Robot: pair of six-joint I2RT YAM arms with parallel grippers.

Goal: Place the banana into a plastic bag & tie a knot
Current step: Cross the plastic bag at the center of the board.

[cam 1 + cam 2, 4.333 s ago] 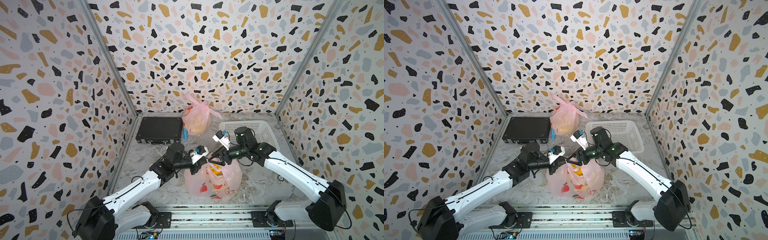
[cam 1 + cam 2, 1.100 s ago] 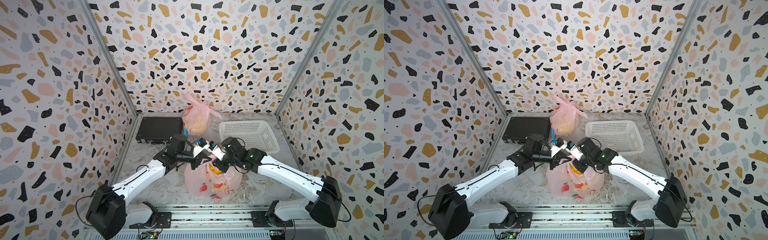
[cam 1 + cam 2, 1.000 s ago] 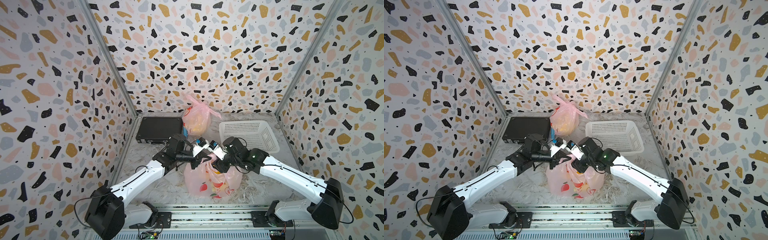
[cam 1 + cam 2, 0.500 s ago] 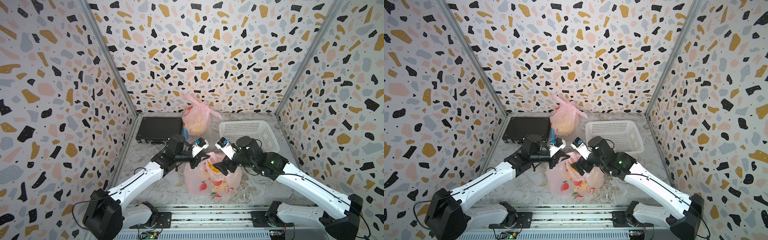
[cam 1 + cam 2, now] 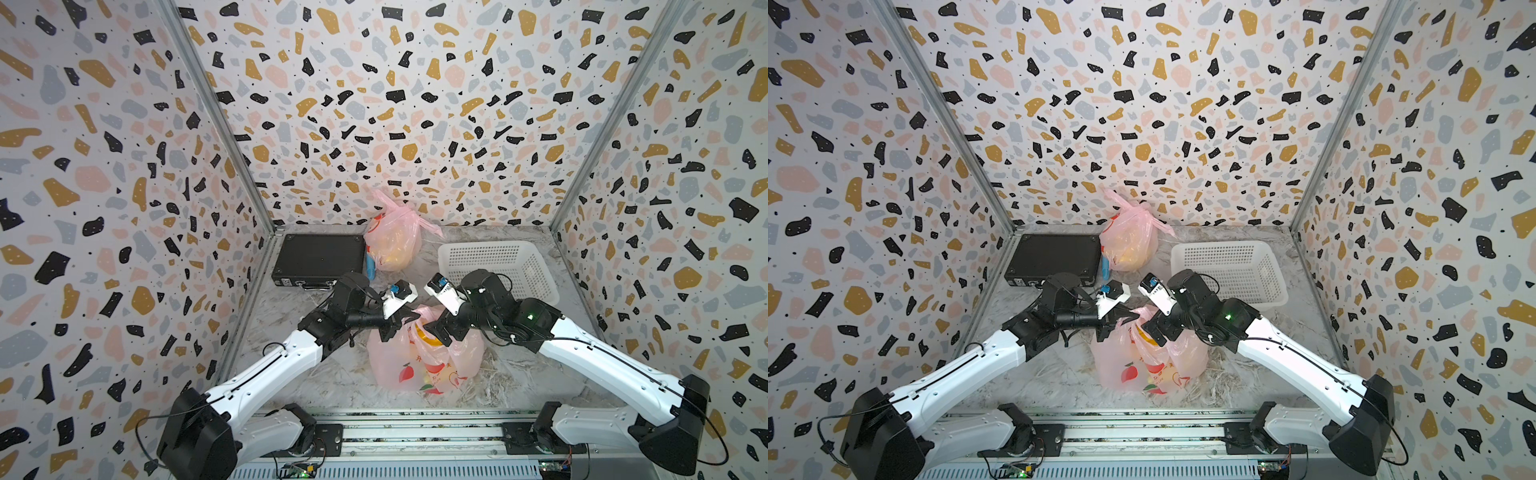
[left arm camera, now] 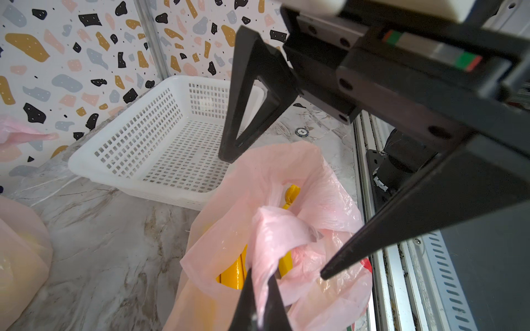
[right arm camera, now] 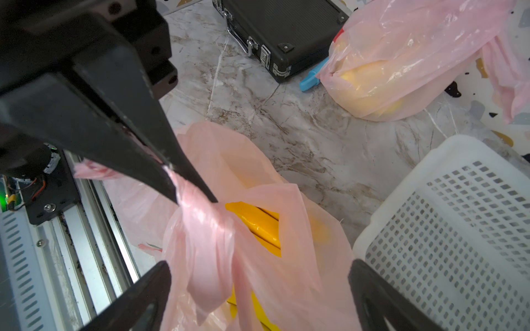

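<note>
The plastic bag (image 5: 419, 365) stands mouth-up at lower centre of both top views. The banana (image 5: 428, 337) is inside it, yellow showing at the opening, and seems to stand roughly on end. The left gripper (image 5: 392, 328) reaches in from the frame's left and is clenched on one twisted handle (image 7: 186, 197). The right gripper (image 5: 436, 332) comes from the right with its fingers (image 7: 149, 298) spread and grasping nothing. It straddles the mouth, so the free handle (image 6: 275, 160) lies just beneath and between them, nearest this arm. At right centre the white basket (image 5: 494, 253) looks empty. A knotted bag (image 5: 392, 241) of yellow fruit sits at upper centre.
</note>
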